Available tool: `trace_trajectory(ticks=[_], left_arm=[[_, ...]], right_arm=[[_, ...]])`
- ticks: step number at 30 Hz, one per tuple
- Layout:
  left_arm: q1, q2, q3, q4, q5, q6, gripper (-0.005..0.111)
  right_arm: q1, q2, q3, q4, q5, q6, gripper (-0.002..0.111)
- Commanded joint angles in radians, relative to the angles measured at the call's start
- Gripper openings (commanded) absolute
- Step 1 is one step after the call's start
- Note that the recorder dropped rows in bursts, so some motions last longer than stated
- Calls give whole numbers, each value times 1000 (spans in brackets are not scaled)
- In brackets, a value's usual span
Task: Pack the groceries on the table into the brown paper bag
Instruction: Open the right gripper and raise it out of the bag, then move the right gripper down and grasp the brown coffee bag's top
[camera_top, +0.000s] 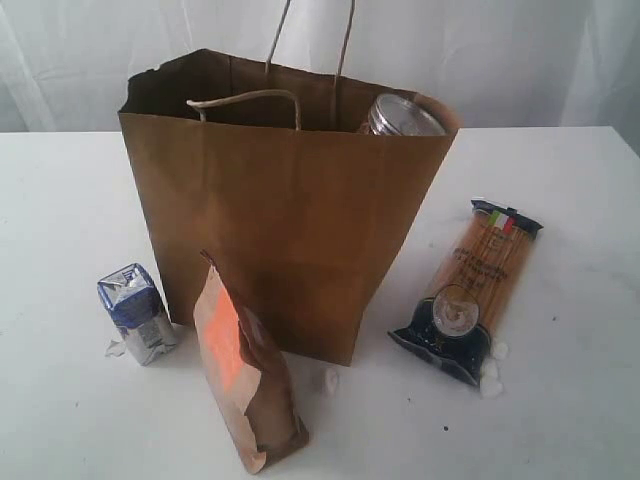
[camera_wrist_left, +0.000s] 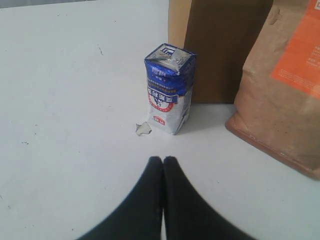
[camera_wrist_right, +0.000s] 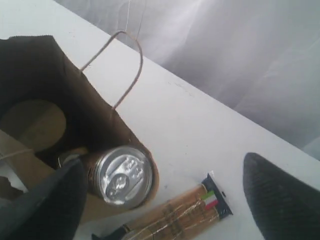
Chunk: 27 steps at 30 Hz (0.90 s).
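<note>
Bag (camera_top: 290, 230): standing upright on table (camera_top: 560, 420), 1 jar (camera_top: 403, 117) sitting inside at its R corner.
Carton (camera_top: 137, 312): standing just L of bag.
Pouch (camera_top: 245, 370): standing in front of bag.
Spaghetti (camera_top: 470, 300): lying flat, R of bag.
L gripper (camera_wrist_left: 163, 161): pinching fully closed, empty, facing carton.
R gripper (camera_wrist_right: 162, 167): gaping wide, holding nothing, hovering over bag.

A white curtain (camera_top: 500, 60) hangs in soft vertical folds across the whole background, behind the far edge of the counter (camera_top: 570, 430). A few bits of litter lie on the counter: a torn white scrap (camera_top: 115, 348) toward the front left of the exterior view, a pale bit (camera_top: 328, 380) near the front middle, and white lumps (camera_top: 490, 378) clustered toward the front right. A tiny dark speck (camera_top: 447, 430) sits nearer the front edge, between those last two.
</note>
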Motion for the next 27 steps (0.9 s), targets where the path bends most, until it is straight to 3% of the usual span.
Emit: trace_trajectory(ticks=[1, 15, 21, 27], left_arm=[[-2, -5, 4, 3, 5, -9, 1], [-2, -5, 4, 3, 5, -9, 1], [-2, -5, 4, 3, 5, -9, 1], [-2, -5, 4, 3, 5, -9, 1]], right_arm=[[-3, -89, 7, 7, 118, 12, 78], [-3, -307, 367, 91, 118, -13, 73], [-3, -360, 608, 91, 118, 85, 73], [-11, -368, 834, 125, -131, 280, 73]])
